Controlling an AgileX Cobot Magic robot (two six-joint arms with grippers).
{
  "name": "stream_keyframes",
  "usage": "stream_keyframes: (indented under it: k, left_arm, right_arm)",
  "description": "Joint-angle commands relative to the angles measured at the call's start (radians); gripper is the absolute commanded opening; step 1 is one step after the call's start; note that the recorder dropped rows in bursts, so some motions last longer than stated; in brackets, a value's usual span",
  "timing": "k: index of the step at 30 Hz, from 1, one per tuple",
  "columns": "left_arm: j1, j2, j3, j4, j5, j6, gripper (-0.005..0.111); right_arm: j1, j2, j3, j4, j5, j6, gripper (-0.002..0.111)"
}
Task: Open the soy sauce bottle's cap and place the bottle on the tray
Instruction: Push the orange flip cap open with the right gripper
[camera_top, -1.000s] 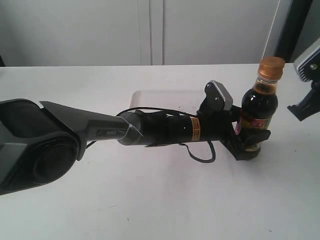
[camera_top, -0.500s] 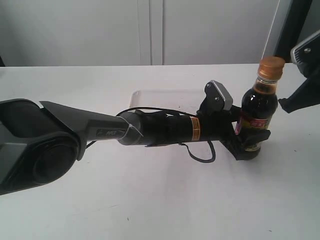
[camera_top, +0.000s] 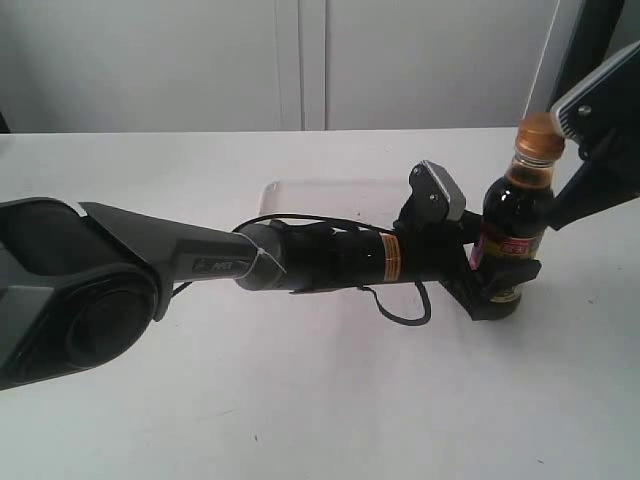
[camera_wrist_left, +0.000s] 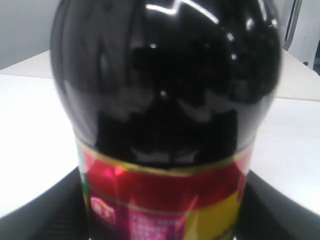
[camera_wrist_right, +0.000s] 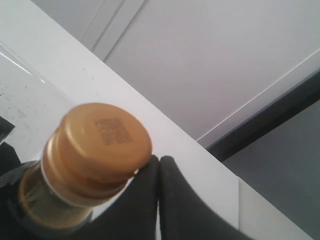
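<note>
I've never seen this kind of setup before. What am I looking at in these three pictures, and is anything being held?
It is a two-armed robot at a white table. The wide picture comes from a camera off the arms; the other two from a camera on each wrist. The left arm reaches across, its jaws clamped on the lower part of the soy sauce bottle, which is upright and not on the tray. The right arm has its jaws shut, tips at the edge of the closed cap.
</note>
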Motion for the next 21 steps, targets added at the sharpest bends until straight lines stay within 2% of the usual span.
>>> stream_keyframes:
  k: [1, 12, 21]
  left_arm:
    - [-0.006, -0.003, 0.004, 0.047, 0.022, -0.009, 0.0]
    - [-0.006, -0.003, 0.004, 0.047, 0.029, -0.011, 0.0]
    - [-0.006, -0.003, 0.004, 0.049, 0.047, -0.009, 0.0]
  right_arm:
    - [0.007, 0.003, 0.005, -0.01, -0.014, -0.001, 0.0]
    - [0.017, -0.018, 0.003, -0.012, -0.072, 0.034, 0.0]
    - [0.137, -0.036, -0.058, -0.082, -0.074, 0.137, 0.0]
